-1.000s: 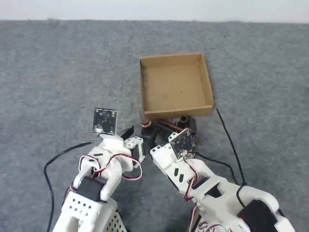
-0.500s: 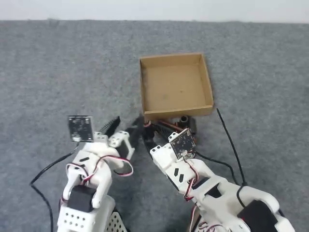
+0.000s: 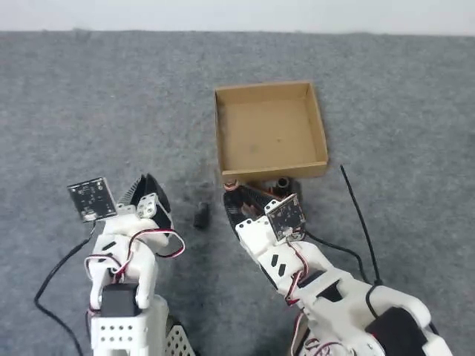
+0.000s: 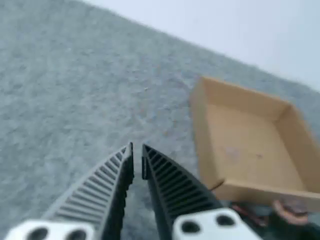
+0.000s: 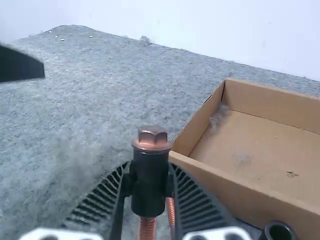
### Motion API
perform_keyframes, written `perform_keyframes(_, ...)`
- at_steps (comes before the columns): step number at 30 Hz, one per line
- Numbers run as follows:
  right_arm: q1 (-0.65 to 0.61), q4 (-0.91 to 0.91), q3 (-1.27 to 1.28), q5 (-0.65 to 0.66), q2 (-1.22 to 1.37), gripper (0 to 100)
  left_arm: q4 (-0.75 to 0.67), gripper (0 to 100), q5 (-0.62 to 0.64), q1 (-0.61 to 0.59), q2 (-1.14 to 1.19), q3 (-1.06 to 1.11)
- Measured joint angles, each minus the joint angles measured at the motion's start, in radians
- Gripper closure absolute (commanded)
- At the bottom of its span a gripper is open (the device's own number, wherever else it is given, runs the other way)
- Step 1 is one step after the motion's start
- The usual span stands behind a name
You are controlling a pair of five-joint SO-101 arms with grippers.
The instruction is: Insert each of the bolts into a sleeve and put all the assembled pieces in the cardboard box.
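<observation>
1. The right gripper point(image 5: 149, 176) is clamped on a black sleeve point(image 5: 148, 190), which stands upright between its ribbed fingers point(image 5: 102, 200). A copper bolt point(image 5: 152, 139) runs through the sleeve, with its hex head resting on the top and its threaded shank showing below.
2. From above, that gripper sits just near of the near left corner of the cardboard box point(image 3: 274, 170), with the bolt head close beside the box's wall.
3. The left gripper point(image 4: 137, 151) holds nothing, and its jaws are drawn together with only a thin slit between them. It hangs over the grey carpet point(image 3: 89, 96) on the left, well apart from the box.
4. A loose sleeve point(image 3: 201, 215) lies on the carpet between the two grippers and touches neither.
5. Another sleeve point(image 3: 284, 182) sits just near of the box's near wall, right of the right gripper. The right wrist view shows its open bore.
6. The box stands on the carpet far of both arms, with its open side up.
7. A black cable point(image 3: 356, 215) trails over the carpet right of the right arm.
</observation>
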Motion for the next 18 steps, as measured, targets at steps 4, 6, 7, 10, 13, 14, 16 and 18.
perform_keyframes(4, 0.0, 0.0, 0.0, 0.0, 0.0, 99.2, 0.005, 98, -0.087, -0.04, 0.002, 0.034)
perform_keyframes(6, 0.003, 0.0, 0.0, 0.0, 0.0, 99.2, 0.046, 98, -0.133, -0.068, 0.002, 0.034)
perform_keyframes(7, 0.009, 0.0, 0.0, 0.0, 0.0, 99.2, 0.069, 98, -0.163, -0.069, 0.002, 0.034)
perform_keyframes(10, 0.046, 0.0, -0.005, 0.0, 0.0, 99.2, 0.115, 98, -0.233, -0.075, 0.002, 0.034)
perform_keyframes(13, 0.109, 0.0, -0.034, 0.002, 0.0, 99.2, 0.123, 97, -0.262, -0.072, 0.002, 0.034)
perform_keyframes(14, 0.132, 0.0, -0.052, 0.002, 0.0, 99.2, 0.123, 97, -0.264, -0.072, 0.002, 0.034)
perform_keyframes(16, 0.173, 0.0, -0.087, 0.002, 0.0, 99.2, 0.123, 97, -0.262, -0.072, 0.002, 0.034)
perform_keyframes(18, 0.213, 0.0, -0.126, 0.002, 0.0, 99.2, 0.123, 97, -0.262, -0.072, 0.002, 0.034)
